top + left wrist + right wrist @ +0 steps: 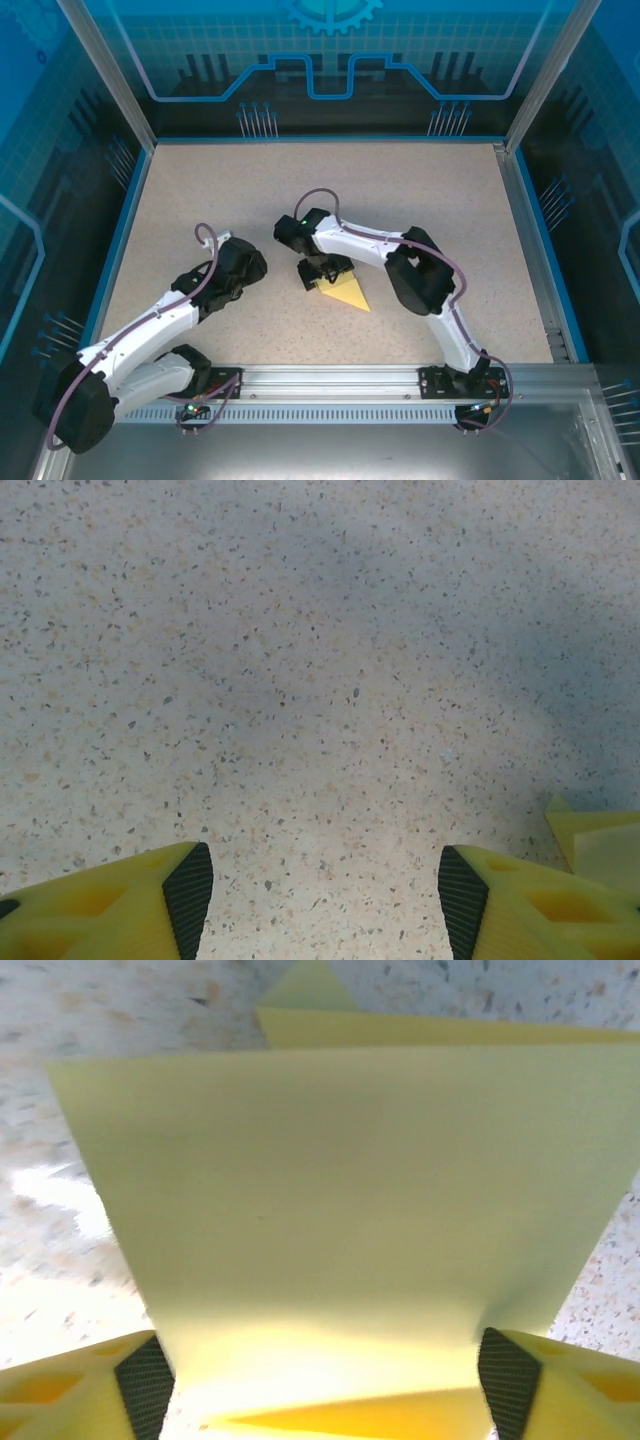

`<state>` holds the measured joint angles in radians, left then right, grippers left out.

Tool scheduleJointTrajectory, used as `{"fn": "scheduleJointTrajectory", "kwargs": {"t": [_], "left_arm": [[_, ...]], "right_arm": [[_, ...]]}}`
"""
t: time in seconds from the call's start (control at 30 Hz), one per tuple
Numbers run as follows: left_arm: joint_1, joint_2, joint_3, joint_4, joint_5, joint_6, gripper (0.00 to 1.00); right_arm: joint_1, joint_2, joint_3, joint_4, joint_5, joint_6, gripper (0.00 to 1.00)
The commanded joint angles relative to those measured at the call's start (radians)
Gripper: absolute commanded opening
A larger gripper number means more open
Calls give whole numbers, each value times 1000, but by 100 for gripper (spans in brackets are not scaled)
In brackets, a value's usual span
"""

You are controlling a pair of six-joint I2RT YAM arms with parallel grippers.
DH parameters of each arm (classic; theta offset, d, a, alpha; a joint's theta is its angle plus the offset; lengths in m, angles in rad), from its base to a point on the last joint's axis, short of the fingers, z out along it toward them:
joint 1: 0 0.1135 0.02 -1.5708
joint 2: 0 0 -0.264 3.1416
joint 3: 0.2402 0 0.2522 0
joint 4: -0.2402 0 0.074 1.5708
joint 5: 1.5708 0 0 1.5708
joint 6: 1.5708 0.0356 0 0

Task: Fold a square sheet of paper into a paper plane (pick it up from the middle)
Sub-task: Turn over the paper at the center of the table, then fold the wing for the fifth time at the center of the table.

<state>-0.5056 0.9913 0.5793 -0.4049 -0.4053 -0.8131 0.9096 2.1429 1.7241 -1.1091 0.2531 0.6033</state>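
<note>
Item 1 – tabletop (400,200): speckled beige, bounded by a blue rim (320,140) at the far side and an aluminium rail (330,375) at the near edge, where both arm bases are bolted. Glass-like panels with blue graphics stand around it.

Item 2 – folded yellow paper (347,293): lies flat near the middle of the tabletop, toward the near rail. It forms a triangle with one sharp tip pointing near-right. It is well apart from every rim, with open speckled surface on all sides and the widest stretch toward the left rim.

Item 3 – right tool (322,272): sits over the paper's far-left end. In the right wrist view its two dark pads (145,1385) stand wide apart, with a broad yellow panel spanning the gap between them and a second folded layer beyond; the jaws are open, not pinching.

Item 4 – left tool (325,900): to the left of the paper and just beside it. Its jaws are parted and nothing is between them but speckled surface. A corner of the paper shows past its right finger (540,905).
</note>
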Motion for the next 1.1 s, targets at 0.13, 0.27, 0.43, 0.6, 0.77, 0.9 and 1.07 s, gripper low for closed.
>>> {"fn": "scheduleJointTrajectory", "kwargs": {"t": [0.13,0.27,0.43,0.6,0.77,0.9,1.07], "left_arm": [[14,-5,43,-54,31,-19,67],[13,7,47,-19,78,-14,67],[15,56,64,31,164,12,69],[13,99,55,87,259,40,71],[16,83,29,74,273,25,71],[18,87,29,56,302,32,72],[21,109,57,55,327,46,71]], "right_arm": [[-65,-287,-248,267,-128,-15,94],[-144,-386,-382,401,-239,-27,93],[-210,-506,-567,603,-328,-7,90],[-252,-584,-701,789,-345,35,87],[-222,-677,-833,1010,-261,31,87],[-204,-738,-946,1101,-184,19,89],[-234,-742,-966,1056,-244,28,88]]}}
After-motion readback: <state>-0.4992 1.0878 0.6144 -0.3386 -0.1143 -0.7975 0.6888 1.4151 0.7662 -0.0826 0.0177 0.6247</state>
